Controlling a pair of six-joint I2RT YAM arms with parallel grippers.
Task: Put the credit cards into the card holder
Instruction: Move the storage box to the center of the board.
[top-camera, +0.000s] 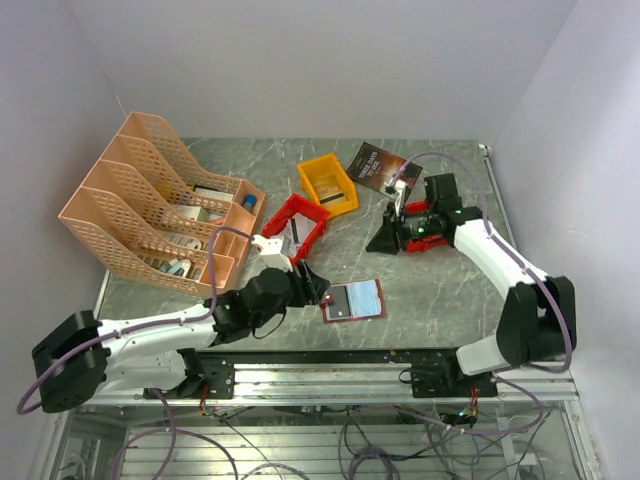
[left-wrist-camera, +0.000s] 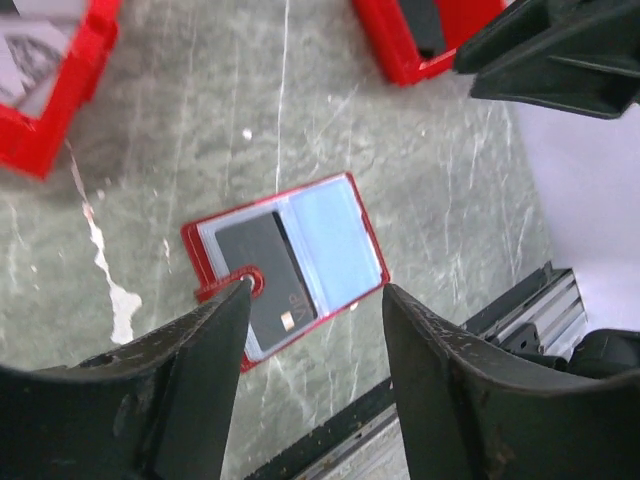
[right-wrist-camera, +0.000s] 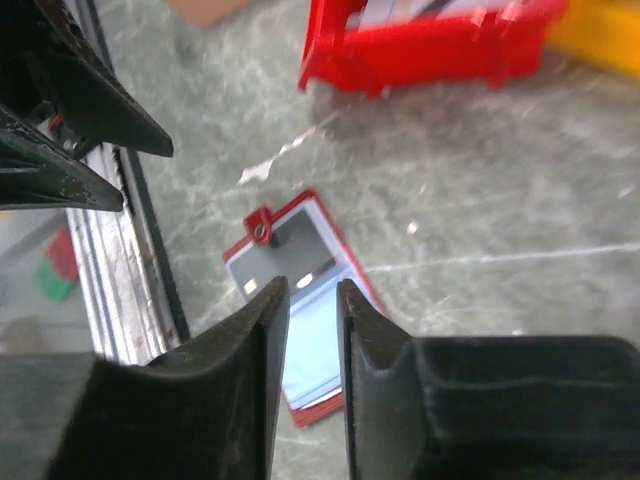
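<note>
Inspector: Your card holder (top-camera: 353, 299) lies open on the table (top-camera: 440, 290), one dark card (left-wrist-camera: 262, 262) already in its pocket.
Operator: Jaws?
Inspector: Left gripper (left-wrist-camera: 317, 295) wide apart, right gripper (right-wrist-camera: 313, 290) barely parted, both empty. More loading remains, I judge.

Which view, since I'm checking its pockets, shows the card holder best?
Left wrist: the card holder lies open, a dark card on one side. Right wrist hides part behind its jaws; top external shows it small.

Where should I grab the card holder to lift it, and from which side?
Probably the snap tab: the card holder lies open and flat, offering no face to pinch, while the tab juts past its edge. Come in low from that tab side.
</note>
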